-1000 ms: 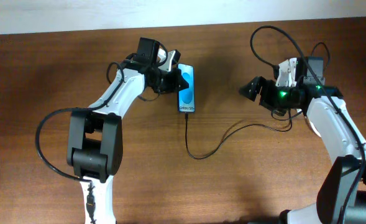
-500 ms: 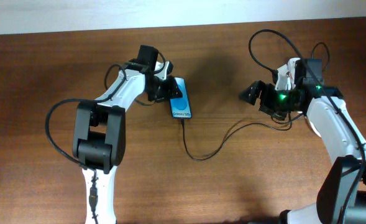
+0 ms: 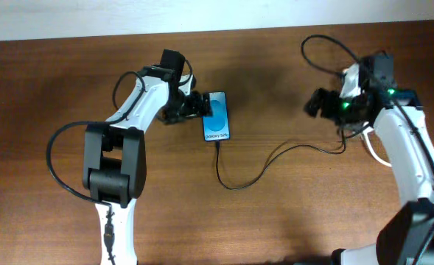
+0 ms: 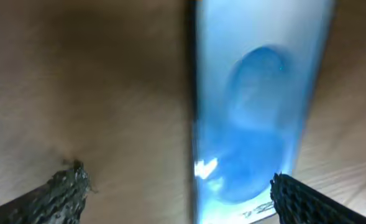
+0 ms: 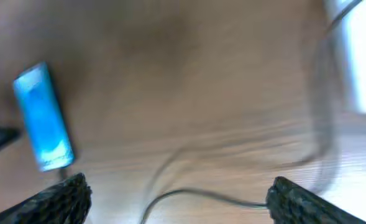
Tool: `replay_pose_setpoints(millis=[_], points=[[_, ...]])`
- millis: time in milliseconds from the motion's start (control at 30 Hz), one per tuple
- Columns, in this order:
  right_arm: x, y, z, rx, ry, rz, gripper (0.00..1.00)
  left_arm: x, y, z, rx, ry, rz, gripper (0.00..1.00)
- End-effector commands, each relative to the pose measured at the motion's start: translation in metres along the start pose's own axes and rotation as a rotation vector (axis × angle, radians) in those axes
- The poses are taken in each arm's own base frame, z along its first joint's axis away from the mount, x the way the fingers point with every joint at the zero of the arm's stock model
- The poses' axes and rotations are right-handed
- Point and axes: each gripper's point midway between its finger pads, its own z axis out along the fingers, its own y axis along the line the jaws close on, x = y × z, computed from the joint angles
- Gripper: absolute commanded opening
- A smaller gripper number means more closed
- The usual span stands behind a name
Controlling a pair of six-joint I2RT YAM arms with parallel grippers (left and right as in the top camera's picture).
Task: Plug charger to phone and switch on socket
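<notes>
The phone lies flat on the wooden table with its blue screen lit. The charger, a thin black cable, is plugged into the phone's lower end and loops right toward my right arm. My left gripper stands open just left of the phone. In the left wrist view the phone lies under the wide gap of the left gripper, and neither finger touches it. My right gripper is open and empty, above the cable. The socket is mostly hidden under my right arm; a blurred white block looks like it.
A thick white cord curls beside my right arm. More black cable arcs above the right wrist. The table's far edge meets a pale wall. The phone shows far left in the right wrist view.
My left gripper has opened and let go of the phone, which now lies straight on the table. My right arm has shifted right and a little toward the far edge.
</notes>
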Motion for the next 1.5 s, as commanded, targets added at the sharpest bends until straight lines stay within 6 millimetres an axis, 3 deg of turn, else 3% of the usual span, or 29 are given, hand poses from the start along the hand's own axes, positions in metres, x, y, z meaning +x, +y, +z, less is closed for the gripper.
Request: replay_pose_setpoints(millis=[0, 33, 67, 100, 200, 267, 433, 533, 633, 900, 1033, 1133, 1267, 1467], points=[[-0.038, -0.052, -0.032, 0.228, -0.158, 0.034, 0.46, -0.003, 0.026, -0.017, -0.142, -0.017, -0.019, 0.99], [-0.043, -0.063, -0.036, 0.237, -0.176, 0.064, 0.22, -0.006, 0.022, -0.026, -0.138, -0.037, -0.013, 0.99], [-0.049, -0.079, -0.041, 0.245, -0.200, 0.103, 0.08, -0.010, 0.014, -0.044, -0.127, -0.075, -0.003, 0.99], [-0.055, -0.092, -0.046, 0.238, -0.221, 0.138, 0.04, -0.012, 0.009, -0.055, -0.120, -0.099, 0.005, 0.99], [-0.069, -0.133, -0.052, 0.154, -0.270, 0.255, 0.04, -0.018, -0.003, -0.090, -0.107, -0.180, 0.027, 0.99], [-0.075, -0.155, -0.042, 0.113, -0.275, 0.305, 0.04, -0.020, -0.007, -0.106, -0.114, -0.217, 0.035, 0.99], [-0.081, -0.188, 0.014, 0.085, -0.232, 0.371, 0.04, -0.018, -0.008, -0.111, -0.119, -0.225, 0.038, 0.99], [-0.086, -0.189, 0.043, 0.021, -0.219, 0.372, 0.04, -0.018, -0.008, -0.111, -0.120, -0.224, 0.037, 0.99], [-0.088, -0.191, 0.059, -0.007, -0.217, 0.383, 0.04, -0.018, -0.008, -0.111, -0.120, -0.224, 0.037, 0.99], [-0.109, -0.180, 0.068, -0.087, -0.282, 0.327, 0.04, -0.019, -0.006, -0.111, -0.130, -0.229, 0.036, 0.99], [-0.108, -0.170, 0.088, -0.103, -0.260, 0.313, 0.04, -0.019, -0.006, -0.111, -0.130, -0.229, 0.036, 0.99], [-0.110, -0.166, 0.090, -0.107, -0.263, 0.302, 0.04, -0.019, -0.005, -0.112, -0.137, -0.231, 0.036, 0.99], [-0.113, -0.168, 0.090, -0.102, -0.279, 0.306, 0.04, -0.020, -0.003, -0.112, -0.151, -0.235, 0.035, 0.99], [-0.106, -0.173, 0.107, -0.106, -0.247, 0.342, 0.04, -0.020, -0.003, -0.112, -0.151, -0.235, 0.035, 0.99]])
